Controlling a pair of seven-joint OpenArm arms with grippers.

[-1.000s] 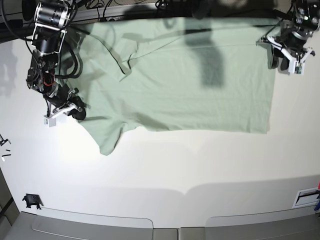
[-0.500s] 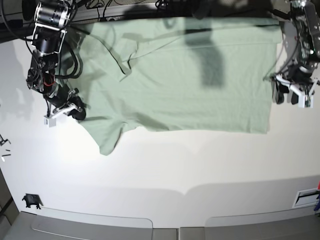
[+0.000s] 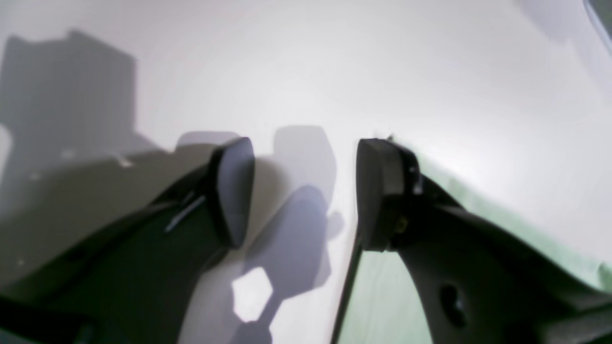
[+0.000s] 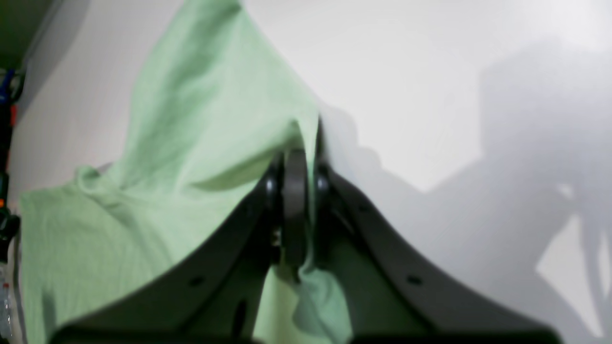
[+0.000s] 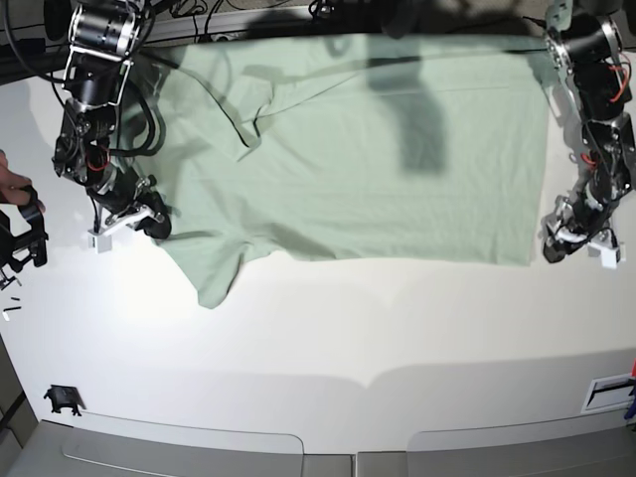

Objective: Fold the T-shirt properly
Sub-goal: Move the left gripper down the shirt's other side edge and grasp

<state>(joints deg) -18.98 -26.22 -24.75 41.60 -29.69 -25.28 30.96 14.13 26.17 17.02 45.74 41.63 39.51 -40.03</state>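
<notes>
Fingers first: the ones on my right arm (image 4: 296, 210) are pinched tight on a fold of the T-shirt (image 5: 368, 149), right at its edge near the sleeve end. The wrist view shows the mint cloth bunched up and running between the pads. My left fingers (image 3: 296, 191) are spread wide with nothing in them, just bare white surface (image 5: 328, 328) between the tips and the shirt's edge lying beside one pad.

The shirt is laid out flat across the far half of the surface, long side running left to right in the base view, with a sleeve (image 5: 214, 268) poking toward the near side. It's mostly smooth, though there's a crease near the collar area.

Why it's set up like this, as far as I can judge: I've got one end pinned so the cloth can't slide, and the left gripper (image 5: 574, 241) sits low at the opposite near corner of the hem, open, lined up to grab there. With both near corners held I could lift that long edge and carry it over for a lengthwise fold. Can't tell from the wrist view if the left pads are actually touching the cloth yet or just beside it.

Main worry is grabbing only the top layer, or dragging the hem crooked.
</notes>
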